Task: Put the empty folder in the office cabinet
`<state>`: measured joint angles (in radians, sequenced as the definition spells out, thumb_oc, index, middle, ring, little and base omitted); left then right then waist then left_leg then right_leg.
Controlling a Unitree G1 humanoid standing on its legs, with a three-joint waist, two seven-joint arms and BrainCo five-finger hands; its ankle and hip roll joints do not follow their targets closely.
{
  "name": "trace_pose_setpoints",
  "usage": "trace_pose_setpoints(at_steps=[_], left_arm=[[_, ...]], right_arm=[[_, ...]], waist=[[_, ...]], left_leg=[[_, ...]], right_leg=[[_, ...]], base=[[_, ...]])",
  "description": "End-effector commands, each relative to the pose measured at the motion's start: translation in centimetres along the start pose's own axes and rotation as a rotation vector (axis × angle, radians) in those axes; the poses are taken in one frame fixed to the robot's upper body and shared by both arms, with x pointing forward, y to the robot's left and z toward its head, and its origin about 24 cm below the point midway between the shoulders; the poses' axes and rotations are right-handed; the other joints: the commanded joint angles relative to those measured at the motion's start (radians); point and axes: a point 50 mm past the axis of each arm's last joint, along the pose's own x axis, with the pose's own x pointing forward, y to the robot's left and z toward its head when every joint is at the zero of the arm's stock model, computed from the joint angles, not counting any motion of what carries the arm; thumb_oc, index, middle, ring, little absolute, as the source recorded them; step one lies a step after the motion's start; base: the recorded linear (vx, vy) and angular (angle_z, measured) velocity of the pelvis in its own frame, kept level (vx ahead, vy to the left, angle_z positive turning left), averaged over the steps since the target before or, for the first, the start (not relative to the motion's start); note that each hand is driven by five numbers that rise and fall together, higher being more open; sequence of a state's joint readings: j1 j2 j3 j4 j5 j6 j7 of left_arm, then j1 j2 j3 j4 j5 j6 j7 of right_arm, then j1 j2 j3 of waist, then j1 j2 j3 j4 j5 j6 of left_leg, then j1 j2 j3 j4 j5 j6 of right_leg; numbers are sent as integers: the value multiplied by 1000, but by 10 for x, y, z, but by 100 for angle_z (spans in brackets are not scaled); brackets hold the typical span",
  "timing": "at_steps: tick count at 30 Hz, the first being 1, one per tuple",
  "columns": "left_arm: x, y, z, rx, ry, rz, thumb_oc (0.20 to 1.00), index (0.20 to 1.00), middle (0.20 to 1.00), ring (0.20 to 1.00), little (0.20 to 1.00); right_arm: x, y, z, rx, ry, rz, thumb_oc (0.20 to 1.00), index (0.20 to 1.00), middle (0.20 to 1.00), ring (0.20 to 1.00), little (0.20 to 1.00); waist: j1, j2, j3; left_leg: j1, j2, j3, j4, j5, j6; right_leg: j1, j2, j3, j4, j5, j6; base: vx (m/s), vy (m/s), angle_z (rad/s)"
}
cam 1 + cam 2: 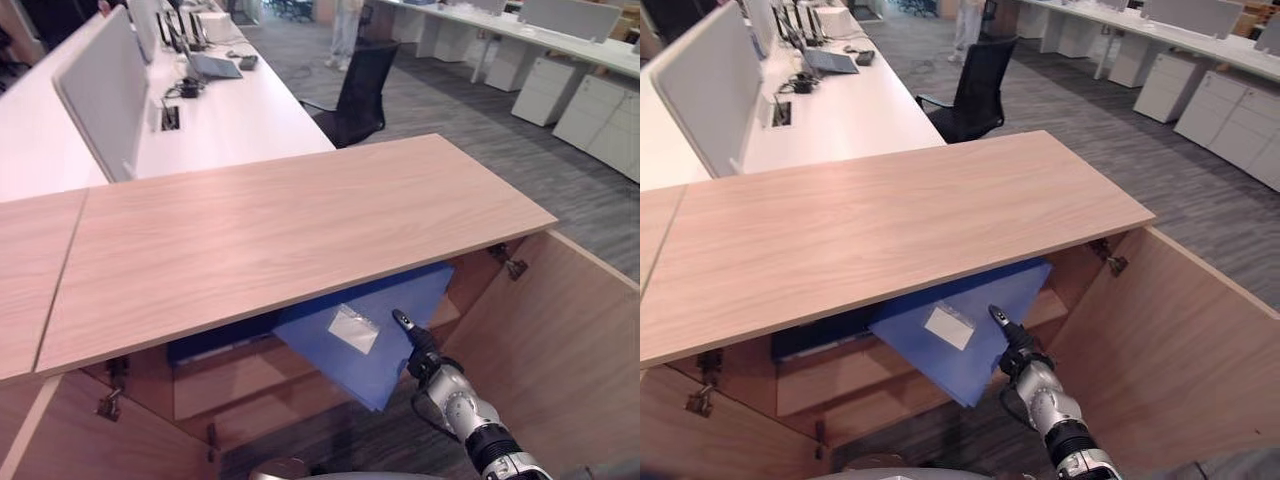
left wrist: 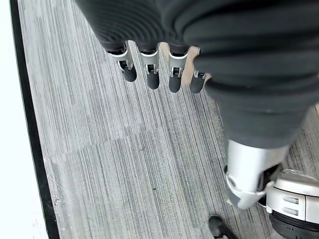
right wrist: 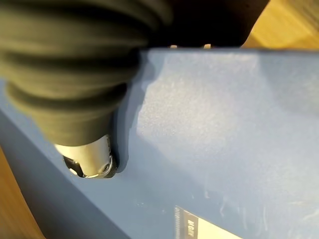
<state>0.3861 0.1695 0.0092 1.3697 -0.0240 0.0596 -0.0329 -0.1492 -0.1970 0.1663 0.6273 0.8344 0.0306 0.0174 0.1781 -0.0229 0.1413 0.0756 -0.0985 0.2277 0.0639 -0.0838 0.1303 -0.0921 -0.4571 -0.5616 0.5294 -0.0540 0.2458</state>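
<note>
Blue folder [image 1: 370, 330] pinched by right robot hand [image 1: 425, 360]; left robot hand [image 2: 149, 64] relaxed over floor [image 2: 114, 159].

left hand [image 2: 154, 69] hangs, fingers relaxed, above grey carpet [image 2: 124, 164].

A black office chair [image 1: 352, 88] stood at a long white desk [image 1: 235, 115] carrying a grey divider screen [image 1: 105, 90] and a laptop [image 1: 208, 62]. White drawer units [image 1: 590, 110] lined the grey carpet [image 1: 440, 120], where a person [image 1: 345, 30] stood.
</note>
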Motion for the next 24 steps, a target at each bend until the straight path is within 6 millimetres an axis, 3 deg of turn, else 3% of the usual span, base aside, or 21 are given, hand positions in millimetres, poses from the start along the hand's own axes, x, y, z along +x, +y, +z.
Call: trace_pose_setpoints(at_steps=[1, 6, 7, 12, 14, 16, 18, 20, 22, 24], left_arm=[[0, 6, -4, 6, 16, 20, 1000, 1000, 1000, 1000, 1000], [0, 11, 21, 7, -32, 57, 1000, 1000, 1000, 1000, 1000], [-1, 17, 33, 21, -43, 99, 1000, 1000, 1000, 1000, 1000], [-4, 26, 53, -33, -88, 151, 1000, 1000, 1000, 1000, 1000], [-4, 26, 56, -46, -93, 163, 1000, 1000, 1000, 1000, 1000], [-4, 21, 63, -44, -116, 160, 1000, 1000, 1000, 1000, 1000], [-4, 15, 70, -45, -134, 146, 1000, 1000, 1000, 1000, 1000], [-3, 10, 65, -33, -117, 134, 1000, 1000, 1000, 1000, 1000], [-4, 11, 67, -12, -123, 147, 1000, 1000, 1000, 1000, 1000], [-3, 8, 61, -3, -122, 138, 1000, 1000, 1000, 1000, 1000]], right_arm=[[6, 33, 56, 8, -246, 136, 200, 200, 200, 200, 200], [4, 22, 52, 81, -262, 74, 200, 200, 200, 200, 200], [2, 22, 51, 110, -275, 67, 200, 200, 200, 200, 200], [5, 33, 63, 144, -317, 85, 200, 200, 200, 200, 200], [7, 41, 73, 139, -337, 102, 200, 200, 200, 200, 200], [10, 52, 92, 119, -383, 131, 200, 200, 200, 200, 200], [11, 65, 115, 96, -437, 167, 200, 200, 200, 200, 200], [10, 77, 125, 110, -467, 203, 200, 200, 200, 200, 200], [2, 86, 137, 169, -532, 241, 200, 200, 200, 200, 200], [-2, 87, 145, 186, -570, 248, 200, 200, 200, 200, 200]], waist=[[19, -23, 35], [12, -46, 0], [3, -59, -12], [1, -86, -10], [7, -88, -2], [3, -82, 22], [17, -53, 42], [15, -30, 55], [17, -32, 75], [27, -32, 81]], left_leg=[[20, -2, -77, -13, -45, -35], [-4, 17, -115, -24, -47, -59], [-13, 30, -137, -41, -40, -74], [-73, 68, -188, 22, -76, -113], [-136, 62, -204, 128, -104, -116], [-260, 64, -185, 187, -58, -141], [-329, 84, -177, 176, -24, -153], [-322, 62, -195, 155, -23, -137], [-347, 5, -203, 220, -57, -98], [-394, -20, -205, 278, -79, -79]], right_leg=[[15, 8, -38, -146, 234, -8], [27, 28, -92, -191, 191, -19], [29, 32, -106, -190, 166, -22], [17, 29, -138, -150, 103, -40], [15, 21, -148, -134, 104, -47], [-1, -6, -175, -114, 102, -45], [-6, 4, -183, -105, 56, -56], [-15, -5, -153, -42, 9, -76], [-88, -81, -103, 61, 2, -73], [-139, -114, -79, 107, -10, -77]], base=[[107, -59, 28], [177, -157, 55], [190, -211, 40], [173, -260, 48], [27, -90, 45], [-133, 15, 30], [-74, 104, 78], [113, 185, 19], [75, 234, -21], [-24, 160, 15]])
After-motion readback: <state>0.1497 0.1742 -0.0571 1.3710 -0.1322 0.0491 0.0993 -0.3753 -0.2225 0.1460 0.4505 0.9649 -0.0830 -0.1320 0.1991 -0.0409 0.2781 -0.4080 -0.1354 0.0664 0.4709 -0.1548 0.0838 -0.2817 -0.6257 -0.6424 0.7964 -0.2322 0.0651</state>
